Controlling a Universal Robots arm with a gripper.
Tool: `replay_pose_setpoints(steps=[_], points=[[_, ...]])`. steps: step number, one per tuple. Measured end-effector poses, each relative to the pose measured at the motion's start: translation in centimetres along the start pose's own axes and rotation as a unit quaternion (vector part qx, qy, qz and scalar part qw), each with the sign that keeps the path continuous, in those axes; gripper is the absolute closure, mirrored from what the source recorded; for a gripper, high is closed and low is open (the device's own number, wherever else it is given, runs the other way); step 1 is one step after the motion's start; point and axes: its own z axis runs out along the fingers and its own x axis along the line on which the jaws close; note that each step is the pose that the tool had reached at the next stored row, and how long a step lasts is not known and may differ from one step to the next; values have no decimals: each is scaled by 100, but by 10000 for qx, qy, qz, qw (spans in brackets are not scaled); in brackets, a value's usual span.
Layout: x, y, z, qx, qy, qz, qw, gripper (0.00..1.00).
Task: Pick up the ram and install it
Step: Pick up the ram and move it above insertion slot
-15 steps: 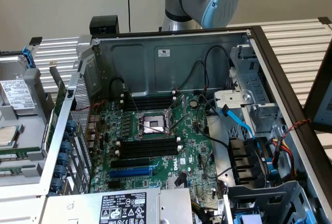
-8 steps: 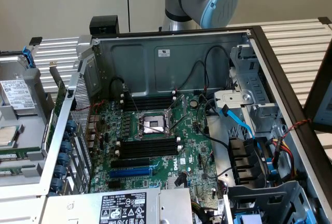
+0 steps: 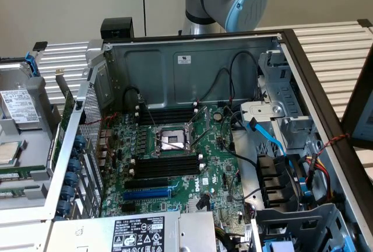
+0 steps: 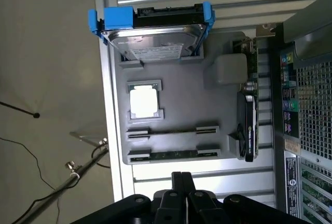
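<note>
The ram [image 4: 174, 154] is a thin green stick standing on its long edge in the grey parts tray [image 4: 176, 86], held between two small end brackets. My gripper [image 4: 181, 175] hovers above the tray's edge, close to the ram and apart from it. Its black fingers [image 4: 177, 182] are pressed together, shut on nothing. The open computer case [image 3: 192, 59] shows the motherboard with black memory slots [image 3: 166, 164] on either side of the processor socket [image 3: 172, 140]. All of these slots look bare.
The tray also carries a hard drive in a blue caddy [image 4: 150, 32], a processor chip [image 4: 143, 102], a second ram stick in its holder [image 4: 171, 130] and a fan card [image 4: 248, 125]. A blue expansion slot [image 3: 145, 194], loose cables [image 3: 274, 141] and the case walls crowd the motherboard.
</note>
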Motion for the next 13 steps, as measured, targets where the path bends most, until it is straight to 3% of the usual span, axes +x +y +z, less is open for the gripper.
replay_pose_setpoints(steps=[3, 7, 13], points=[[3, 0, 10, -7, -2, -225, 9997, 90], [3, 0, 22, -39, -2, -587, 9983, 90], [3, 0, 35, -69, -5, -1134, 9935, 90]])
